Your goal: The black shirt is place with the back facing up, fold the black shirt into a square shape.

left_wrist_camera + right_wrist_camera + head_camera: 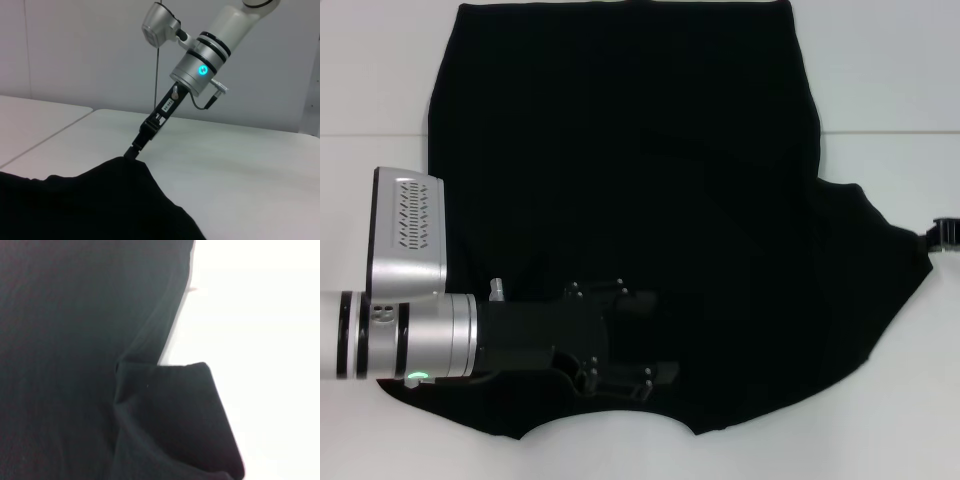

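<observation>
The black shirt (640, 200) lies spread on the white table, plain side up, with no lettering showing. Its right sleeve is pulled out to a point at the right, where my right gripper (942, 236) is shut on the tip. The left wrist view shows that right gripper (134, 151) pinching the sleeve of the shirt (100, 200) and lifting it a little. My left gripper (655, 337) hovers over the shirt's near part, open, its fingers spread with nothing between them. The right wrist view shows only the shirt (75, 365), a folded sleeve edge and the white table.
The white table (880, 80) surrounds the shirt, with a seam (890, 132) running across it on the far side. The shirt's far hem reaches the top of the head view. A bare wall (75, 50) stands behind the table.
</observation>
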`<move>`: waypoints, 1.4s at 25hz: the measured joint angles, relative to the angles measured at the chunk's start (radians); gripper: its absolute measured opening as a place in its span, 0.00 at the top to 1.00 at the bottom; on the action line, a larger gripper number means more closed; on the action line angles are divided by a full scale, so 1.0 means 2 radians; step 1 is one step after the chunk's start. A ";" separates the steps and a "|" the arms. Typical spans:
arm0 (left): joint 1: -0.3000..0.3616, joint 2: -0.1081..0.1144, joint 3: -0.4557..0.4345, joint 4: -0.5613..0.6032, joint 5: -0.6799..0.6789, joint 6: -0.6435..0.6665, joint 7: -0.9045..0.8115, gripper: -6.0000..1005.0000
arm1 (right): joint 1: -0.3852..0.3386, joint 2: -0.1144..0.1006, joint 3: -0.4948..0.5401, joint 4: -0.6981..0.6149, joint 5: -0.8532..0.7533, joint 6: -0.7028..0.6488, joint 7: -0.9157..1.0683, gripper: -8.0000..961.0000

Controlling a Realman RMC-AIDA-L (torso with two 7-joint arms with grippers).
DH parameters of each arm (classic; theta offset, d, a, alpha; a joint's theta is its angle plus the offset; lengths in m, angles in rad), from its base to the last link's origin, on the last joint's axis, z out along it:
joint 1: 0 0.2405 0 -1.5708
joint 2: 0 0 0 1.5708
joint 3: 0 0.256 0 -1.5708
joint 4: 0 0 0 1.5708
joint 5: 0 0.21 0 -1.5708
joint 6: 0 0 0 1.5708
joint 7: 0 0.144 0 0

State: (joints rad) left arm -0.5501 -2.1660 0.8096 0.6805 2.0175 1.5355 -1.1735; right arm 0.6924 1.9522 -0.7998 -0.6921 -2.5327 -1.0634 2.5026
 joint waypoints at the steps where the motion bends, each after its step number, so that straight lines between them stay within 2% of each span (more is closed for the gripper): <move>1: 0.000 0.000 0.000 0.000 0.000 0.000 0.000 0.13 | 0.000 0.000 0.000 0.000 0.000 0.000 0.000 0.99; 8: 0.000 0.000 0.000 0.000 0.001 0.000 0.001 0.13 | -0.022 0.007 0.015 -0.003 0.002 -0.015 0.000 0.99; 16: 0.000 0.000 0.001 0.000 0.001 0.000 0.004 0.13 | -0.033 0.004 0.042 -0.004 0.003 -0.020 -0.002 0.99; 24: 0.002 0.000 0.001 0.000 0.001 0.000 0.004 0.13 | -0.034 0.003 0.045 -0.004 0.003 -0.012 -0.005 0.99; 35: 0.002 0.000 0.001 -0.001 0.001 0.000 0.001 0.13 | -0.029 0.008 0.047 -0.004 0.004 -0.008 -0.011 0.99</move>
State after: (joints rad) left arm -0.5460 -2.1660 0.8115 0.6795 2.0202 1.5354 -1.1712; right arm 0.6351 1.9691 -0.7065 -0.6995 -2.5248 -1.0798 2.4808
